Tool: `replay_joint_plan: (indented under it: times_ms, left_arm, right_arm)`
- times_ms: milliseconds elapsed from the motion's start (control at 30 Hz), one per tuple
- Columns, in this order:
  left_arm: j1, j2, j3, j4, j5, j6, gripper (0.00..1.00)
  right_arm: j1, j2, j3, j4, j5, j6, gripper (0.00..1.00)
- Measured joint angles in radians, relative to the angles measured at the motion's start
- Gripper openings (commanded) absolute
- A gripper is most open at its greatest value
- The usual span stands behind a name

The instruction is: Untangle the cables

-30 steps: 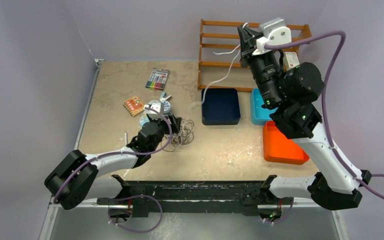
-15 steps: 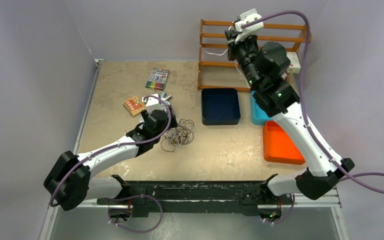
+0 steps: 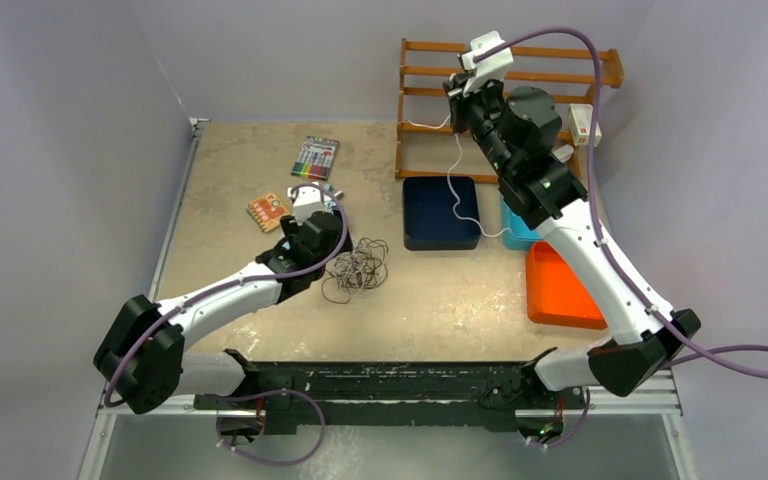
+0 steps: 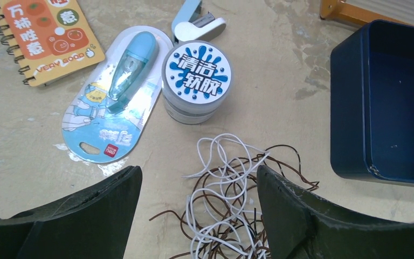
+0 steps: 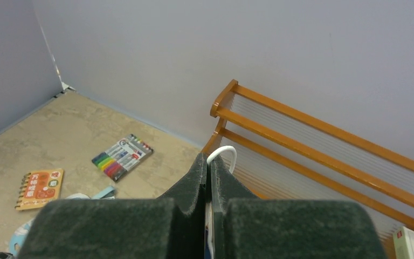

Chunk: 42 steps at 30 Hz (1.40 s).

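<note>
Top external view, left end effector (image 4: 198,183) spread open over tangled cables (image 3: 358,268) on counter (image 3: 440,300), right end effector (image 5: 207,162) raised by wooden rack (image 3: 430,72), pinched shut on white cable (image 3: 457,180)

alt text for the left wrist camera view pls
The open left gripper frames a tangle of white and dark brown cables on a beige table. Beyond them sit a round tub with a blue-and-white lid, a packaged blue correction tape and an orange spiral notebook. A navy tray is at the right.
</note>
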Motion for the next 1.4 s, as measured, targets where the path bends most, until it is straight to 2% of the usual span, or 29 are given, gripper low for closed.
replay_joint_plan:
  times_ms: [267, 600, 933, 1133, 1400]
  left_arm:
    - [0.002, -0.002, 0.039, -0.032, -0.034, 0.02, 0.78]
    - [0.004, -0.005, 0.047, -0.051, -0.033, 0.035, 0.78]
    - [0.005, -0.005, 0.047, -0.055, -0.032, 0.043, 0.78]
    - [0.004, -0.005, 0.047, -0.055, -0.026, 0.05, 0.77]
    - [0.005, -0.005, 0.047, -0.056, -0.011, 0.051, 0.76]
  right_arm:
    - [0.0, -0.006, 0.02, 0.0, -0.037, 0.007, 0.0]
    - [0.0, 0.002, 0.202, 0.006, -0.071, -0.019, 0.0]
    - [0.0, 0.042, 0.235, 0.007, -0.07, -0.054, 0.0]
    - [0.0, 0.045, 0.183, 0.022, -0.059, -0.056, 0.0]
    - [0.0, 0.04, -0.022, 0.039, -0.032, -0.037, 0.0]
